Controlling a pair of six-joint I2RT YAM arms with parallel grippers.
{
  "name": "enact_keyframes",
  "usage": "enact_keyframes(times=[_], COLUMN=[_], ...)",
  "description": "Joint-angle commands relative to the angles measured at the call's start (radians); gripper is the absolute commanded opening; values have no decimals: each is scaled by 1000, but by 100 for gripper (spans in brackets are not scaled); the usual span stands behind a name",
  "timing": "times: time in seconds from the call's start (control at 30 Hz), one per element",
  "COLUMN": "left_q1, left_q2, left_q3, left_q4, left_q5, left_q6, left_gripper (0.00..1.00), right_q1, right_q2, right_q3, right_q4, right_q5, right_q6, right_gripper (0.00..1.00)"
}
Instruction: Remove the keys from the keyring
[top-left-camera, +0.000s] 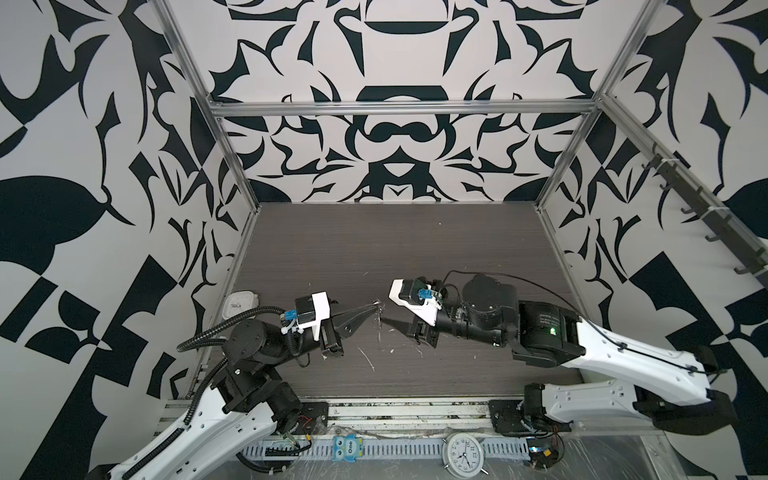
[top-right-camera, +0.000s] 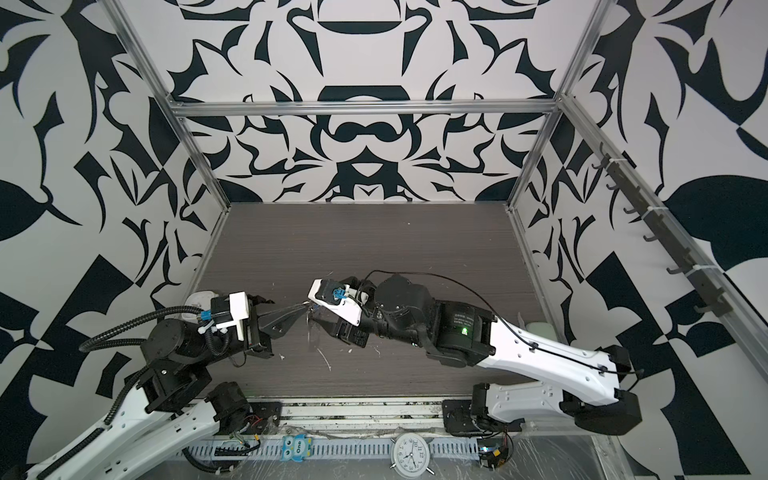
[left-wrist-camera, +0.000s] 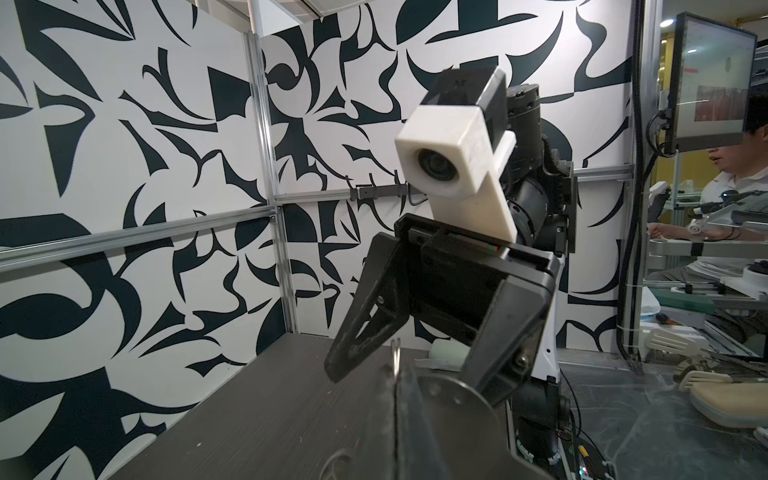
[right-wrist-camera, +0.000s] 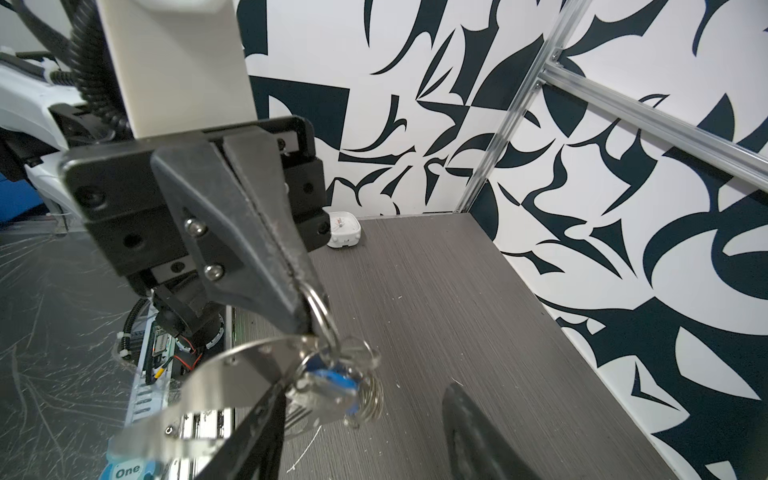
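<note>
The left gripper (right-wrist-camera: 305, 318) is seen clenched, its two fingers pressed flat together on a metal ring (right-wrist-camera: 320, 307) at their tips. From that ring the keyring (right-wrist-camera: 232, 370), a curved grey strap, and the keys (right-wrist-camera: 328, 388) are hung in one bunch. A blue tag (right-wrist-camera: 334, 380) is made out among them, while a second tag cannot be told. The bunch is held in the air above the table (top-left-camera: 374, 249), about midway between the left and right edges of the surface and nearer its front edge than its back edge, as is shown in both top views. The right gripper (left-wrist-camera: 415, 380) is released, its fingers (left-wrist-camera: 361, 316) spread wide, and is faced toward the bunch from just beside it. In the right wrist view the bunch is seen between the spread fingers, but contact cannot be judged. A small white clock (top-left-camera: 237, 306) is stood by the left edge of the surface.
</note>
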Motion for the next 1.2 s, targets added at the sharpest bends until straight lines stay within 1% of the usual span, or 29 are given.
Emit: enact_keyframes(times=[0.0,0.1,0.27,0.43,0.53,0.77,0.97,1.17], left_q1=[-2,-3,-2,-2,-2,-2,-2,-2], left_q2=[-6,-14,-21,-35,-44,-55,-68,-82], left_q3=[-18,-20,-26,-28,-30,-31,-30,-24], left_q4=[62,61,61,61,59,51,43,17], left_q5=[6,-4,-19,-30,-34,-49,-58,-53], left_q6=[4,4,5,9,12,13,18,29], left_gripper=[0,0,0,0,0,0,0,0], right_q1=[0,0,-1,0,1,1,2,8], right_q2=[8,9,16,20,18,23,24,26], right_q3=[13,6,3,1,-1,5,15,32], right_q4=[84,110,122,120,115,111,97,76], right_q5=[6,15,-6,9,-4,-34,-35,10], right_q6=[13,21,28,35,39,44,44,39], right_gripper=[59,53,44,43,38,20,0,0])
